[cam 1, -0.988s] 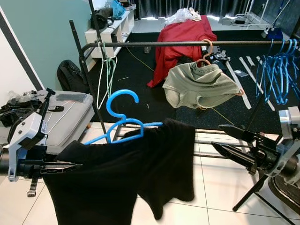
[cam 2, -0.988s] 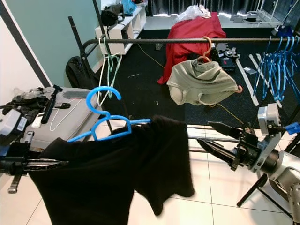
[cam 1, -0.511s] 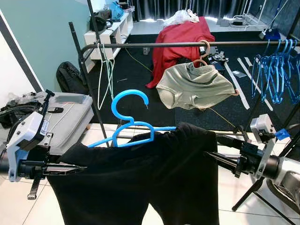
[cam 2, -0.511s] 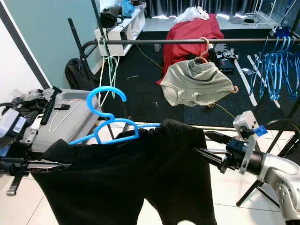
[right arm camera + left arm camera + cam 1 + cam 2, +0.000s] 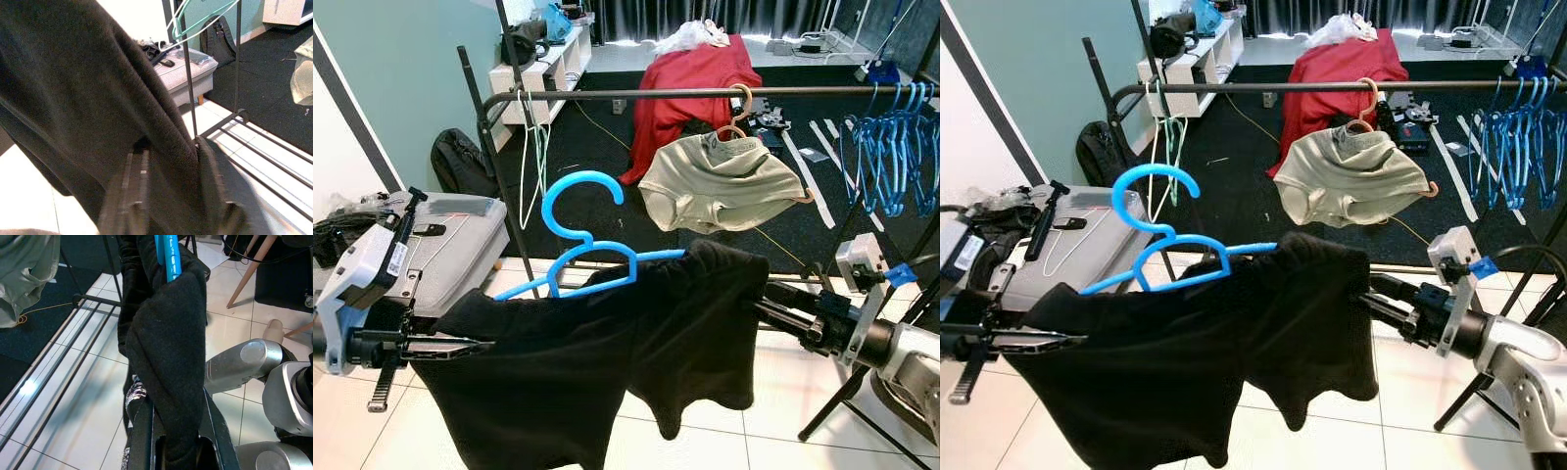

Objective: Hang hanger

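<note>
Nearest, the left gripper (image 5: 460, 344) has its fingers (image 5: 142, 431) closed on one end of the black garment (image 5: 607, 352), with cloth bunched between them and the blue hanger (image 5: 582, 255) running along the same fold. That arm reaches in level from the left at about waist height; a small white label sits on its grey wrist housing, too small to read. The right gripper (image 5: 769, 311) comes in level from the right, its fingers (image 5: 210, 186) open around the garment's other end, cloth filling the gap between them; a blue tag sticks up from its wrist.

The garment hangs loosely from the left gripper and the hanger. The hanger's hook stands above it, free of the dark rail (image 5: 705, 92) behind.

Farther back, a pale green garment (image 5: 720, 181) hangs from that rail on an orange hanger (image 5: 740, 108), beside a bunch of blue hangers (image 5: 891, 147) at the right and thin light hangers (image 5: 533, 137) at the left. A red cloth (image 5: 690, 83) lies beyond.
</note>
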`<state>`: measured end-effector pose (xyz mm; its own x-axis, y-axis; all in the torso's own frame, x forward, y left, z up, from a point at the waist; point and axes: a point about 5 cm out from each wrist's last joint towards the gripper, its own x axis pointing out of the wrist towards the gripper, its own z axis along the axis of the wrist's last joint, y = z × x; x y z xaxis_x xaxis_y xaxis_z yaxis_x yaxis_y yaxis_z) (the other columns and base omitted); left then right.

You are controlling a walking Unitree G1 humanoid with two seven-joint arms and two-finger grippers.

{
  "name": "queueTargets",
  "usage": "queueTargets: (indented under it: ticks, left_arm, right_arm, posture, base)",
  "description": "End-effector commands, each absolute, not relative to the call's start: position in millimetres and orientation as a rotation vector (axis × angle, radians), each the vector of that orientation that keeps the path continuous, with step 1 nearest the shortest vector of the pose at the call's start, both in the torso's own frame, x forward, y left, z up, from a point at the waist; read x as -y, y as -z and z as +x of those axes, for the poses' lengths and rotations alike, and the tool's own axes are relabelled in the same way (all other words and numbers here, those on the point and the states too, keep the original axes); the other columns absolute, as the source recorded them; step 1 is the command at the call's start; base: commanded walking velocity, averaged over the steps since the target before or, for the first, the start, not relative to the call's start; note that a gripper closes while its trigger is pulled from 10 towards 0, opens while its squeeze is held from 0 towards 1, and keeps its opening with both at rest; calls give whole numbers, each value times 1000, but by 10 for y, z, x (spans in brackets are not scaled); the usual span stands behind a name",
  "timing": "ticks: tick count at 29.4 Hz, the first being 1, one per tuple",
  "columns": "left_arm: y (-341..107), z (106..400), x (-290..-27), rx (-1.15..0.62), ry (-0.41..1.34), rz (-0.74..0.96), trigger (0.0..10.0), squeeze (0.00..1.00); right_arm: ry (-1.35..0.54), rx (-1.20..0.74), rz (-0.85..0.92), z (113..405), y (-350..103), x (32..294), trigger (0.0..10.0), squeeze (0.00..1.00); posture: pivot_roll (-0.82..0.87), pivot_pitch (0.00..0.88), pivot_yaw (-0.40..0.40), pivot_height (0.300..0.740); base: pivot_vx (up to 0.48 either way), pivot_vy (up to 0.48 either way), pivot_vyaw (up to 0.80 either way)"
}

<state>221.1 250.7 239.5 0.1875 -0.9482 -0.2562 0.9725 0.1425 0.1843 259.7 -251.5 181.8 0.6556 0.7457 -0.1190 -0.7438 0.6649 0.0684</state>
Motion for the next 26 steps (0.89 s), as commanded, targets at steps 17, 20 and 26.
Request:
queueTargets:
  ticks: [17, 20, 26]
  left_arm:
    - [-2430, 2505, -2703, -27, 1109, 398, 10000, 0]
    - [-2390, 2573, -2826, -43, 1003, 393, 10000, 0]
    - [-2287, 2597, -3143, -65, 821, 340, 10000, 0]
  right_arm:
    - [-551, -24, 8, 2871, -1900, 2705, 0, 0]
    - [-409, -15, 2, 2947, -1915, 2856, 0, 0]
    - [-120, 12, 5, 3002, -1964, 3236, 0, 0]
  posture:
    - [-130, 0, 66, 731]
    - [-130, 0, 68, 731]
    - [-129, 0, 72, 731]
  base:
    - [0, 0, 0]
    - [0, 0, 0]
    - [0, 0, 0]
